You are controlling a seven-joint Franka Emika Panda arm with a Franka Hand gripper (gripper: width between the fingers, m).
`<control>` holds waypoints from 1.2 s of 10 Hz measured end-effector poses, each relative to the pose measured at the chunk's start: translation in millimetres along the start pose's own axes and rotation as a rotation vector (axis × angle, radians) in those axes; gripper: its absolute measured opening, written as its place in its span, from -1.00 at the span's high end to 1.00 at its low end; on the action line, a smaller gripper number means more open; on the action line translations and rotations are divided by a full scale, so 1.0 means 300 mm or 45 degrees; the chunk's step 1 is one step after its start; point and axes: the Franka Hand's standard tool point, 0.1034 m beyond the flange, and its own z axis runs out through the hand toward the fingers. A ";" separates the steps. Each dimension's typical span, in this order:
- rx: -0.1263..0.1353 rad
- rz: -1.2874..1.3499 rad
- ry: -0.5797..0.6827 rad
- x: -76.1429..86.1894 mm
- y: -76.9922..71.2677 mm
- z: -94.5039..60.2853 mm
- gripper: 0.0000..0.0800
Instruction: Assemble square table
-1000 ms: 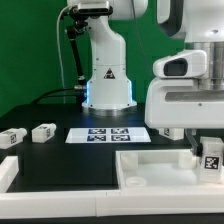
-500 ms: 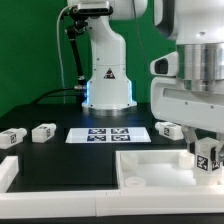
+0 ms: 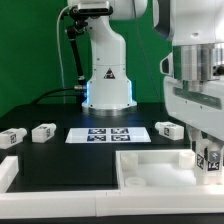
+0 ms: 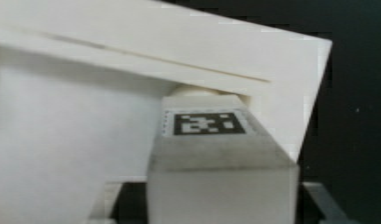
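The square table's white slab (image 3: 150, 165) lies at the front of the exterior view, raised rim up. My gripper (image 3: 208, 160) hangs over the slab's right part, shut on a short white leg block (image 3: 209, 156) whose tag faces the camera. In the wrist view the same leg (image 4: 208, 150) runs between my fingers (image 4: 320, 203), and its far end meets a corner of the slab (image 4: 98, 100). Three more tagged leg blocks lie on the black table: two on the exterior view's left (image 3: 43, 131) (image 3: 10, 138) and one behind the gripper (image 3: 168, 130).
The marker board (image 3: 108, 134) lies flat in the middle of the black table. The robot's white base (image 3: 107, 85) stands behind it. A white border bar (image 3: 6, 172) sits at the front left edge. Green wall behind.
The gripper has turned, with the leg still in it. That uncovered more of the leg block lying behind it.
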 end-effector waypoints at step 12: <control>-0.010 -1.258 0.070 -0.048 0.005 -0.016 -0.62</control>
